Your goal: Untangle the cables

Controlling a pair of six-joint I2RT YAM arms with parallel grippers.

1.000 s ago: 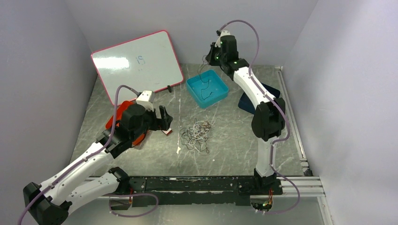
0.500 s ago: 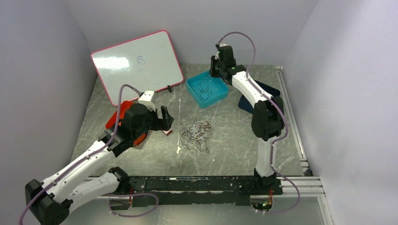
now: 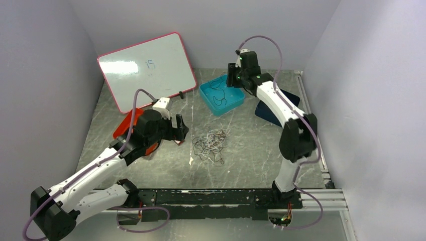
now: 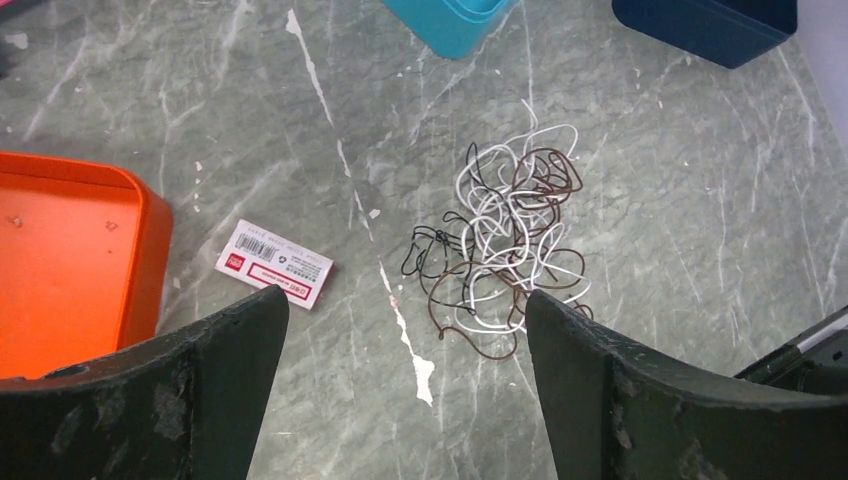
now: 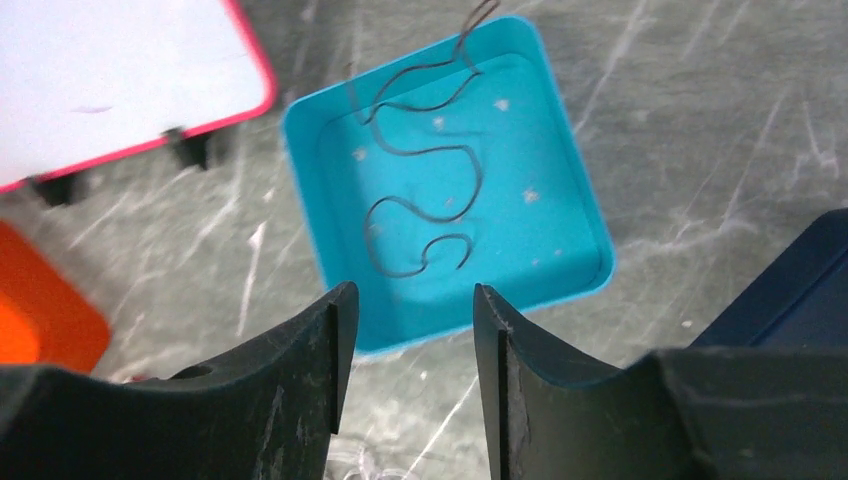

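L fingers (image 4: 200,390) wide, empty, over tangled cables (image 4: 505,250) on bench (image 4: 700,200). R fingers (image 5: 290,400) part-spread, empty, over tray (image 5: 300,180). Risk: several strands are pinched together, so knot is tightened.

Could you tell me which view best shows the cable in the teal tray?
Right wrist: the cable lies close and clear in the tray. The top view shows it tiny; the left wrist shows only a tray corner.

From high behind the near edge, down over the whole table (image 3: 251,150). From the left wrist, close, angled down onto the tangled cables (image 4: 505,245). From the right wrist, close over the teal tray (image 5: 540,230), visible in all three.
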